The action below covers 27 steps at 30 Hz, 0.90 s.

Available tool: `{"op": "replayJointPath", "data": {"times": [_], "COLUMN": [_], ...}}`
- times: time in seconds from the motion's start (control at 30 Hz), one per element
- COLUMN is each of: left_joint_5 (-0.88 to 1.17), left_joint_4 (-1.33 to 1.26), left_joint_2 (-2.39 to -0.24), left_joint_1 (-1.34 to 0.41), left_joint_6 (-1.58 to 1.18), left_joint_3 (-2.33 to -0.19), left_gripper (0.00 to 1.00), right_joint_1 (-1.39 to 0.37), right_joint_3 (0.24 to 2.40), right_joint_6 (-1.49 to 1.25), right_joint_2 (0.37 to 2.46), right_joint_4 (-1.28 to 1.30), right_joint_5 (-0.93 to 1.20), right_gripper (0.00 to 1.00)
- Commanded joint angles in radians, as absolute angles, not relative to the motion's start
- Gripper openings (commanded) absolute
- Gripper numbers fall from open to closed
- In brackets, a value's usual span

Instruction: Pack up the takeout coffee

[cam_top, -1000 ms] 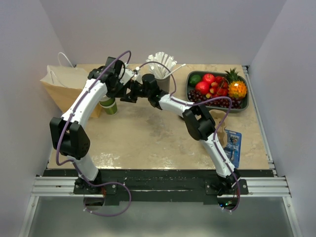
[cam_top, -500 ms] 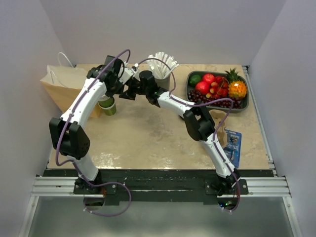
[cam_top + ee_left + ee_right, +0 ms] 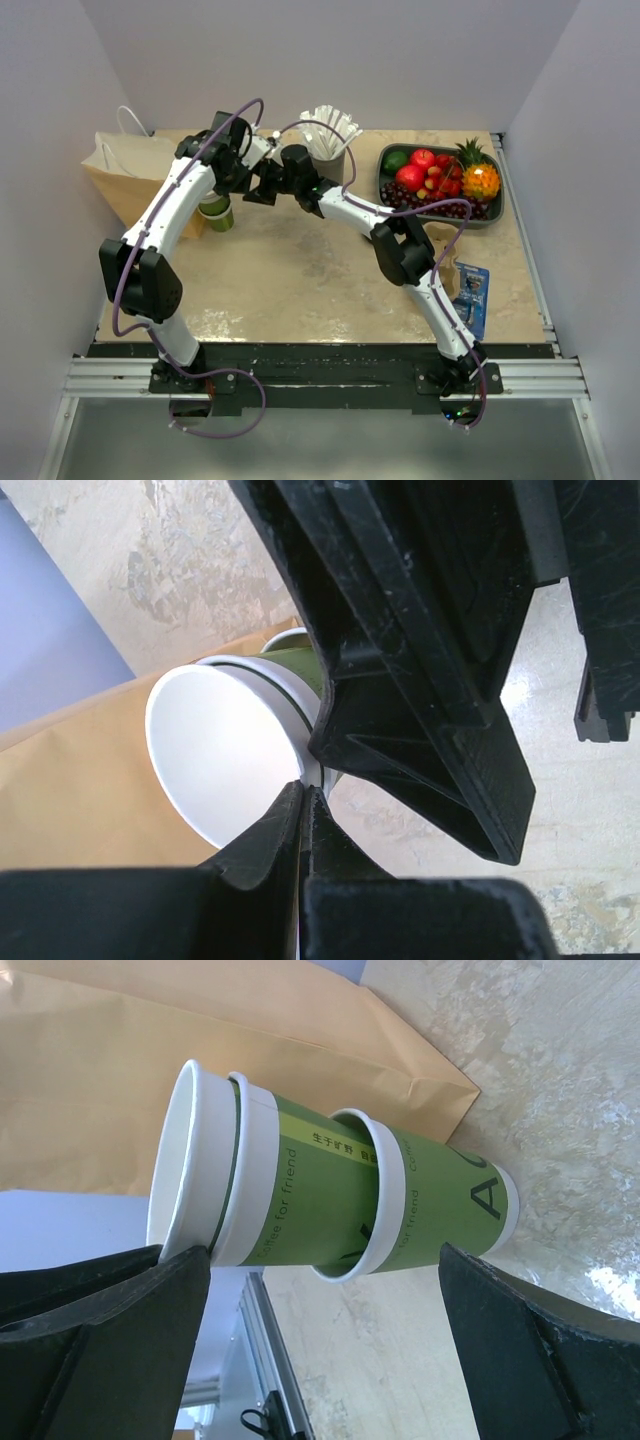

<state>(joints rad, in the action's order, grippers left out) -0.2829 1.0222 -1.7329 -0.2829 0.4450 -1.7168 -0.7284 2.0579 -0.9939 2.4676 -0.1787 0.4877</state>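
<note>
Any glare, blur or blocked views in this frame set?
Top external: even light, soft shadows, green cups half hidden under the left arm. Left wrist: the left gripper and other black hardware fill most of the frame; table washed out by glare. Right wrist: cups sharp, print legible; glare patch on the table.

The green paper cup (image 3: 320,1200) reads "for friend", "A", perhaps Chinese characters.

A marbled beige table (image 3: 300,280) carries a brown paper bag (image 3: 125,170) at its far left corner, standing upright (white handle loop at the back). A grey cup (image 3: 330,168) of white straws (image 3: 328,128) stands far centre. To its right, a dark tray (image 3: 383,172) holds apples (image 3: 422,158), grapes (image 3: 450,207) and other fruit. A blue packet (image 3: 472,290) lies near the right edge.
</note>
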Motion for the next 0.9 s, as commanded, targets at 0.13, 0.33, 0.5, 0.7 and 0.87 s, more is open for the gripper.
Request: {"op": "replayJointPath", "data": {"times": [0.13, 0.33, 0.5, 0.7, 0.87], "left_joint_5": [-0.155, -0.14, -0.19, -0.279, -0.317], "left_joint_4": [1.032, 1.042, 1.028, 1.014, 1.029], "left_joint_2": [-1.7, -1.698, -1.686, -1.658, -1.625], "left_joint_1": [-0.29, -0.29, -0.29, -0.29, -0.29], "left_joint_6": [0.4, 0.393, 0.411, 0.448, 0.472], "left_joint_3": [-1.824, -1.822, -1.806, -1.842, -1.884], "left_gripper": [0.0, 0.0, 0.0, 0.0, 0.0], "right_joint_1": [-0.768, -0.77, -0.77, -0.77, -0.769], "right_joint_3": [2.109, 2.095, 2.088, 2.098, 2.115], "right_joint_6": [-0.911, -0.896, -0.891, -0.855, -0.799], "right_joint_2": [2.502, 2.499, 2.484, 2.456, 2.428], "right_joint_4": [-0.042, -0.003, -0.055, -0.224, -0.213], "right_joint_5": [0.371, 0.334, 0.363, 0.485, 0.503], "right_gripper": [0.99, 0.99, 0.99, 0.99, 0.99]}}
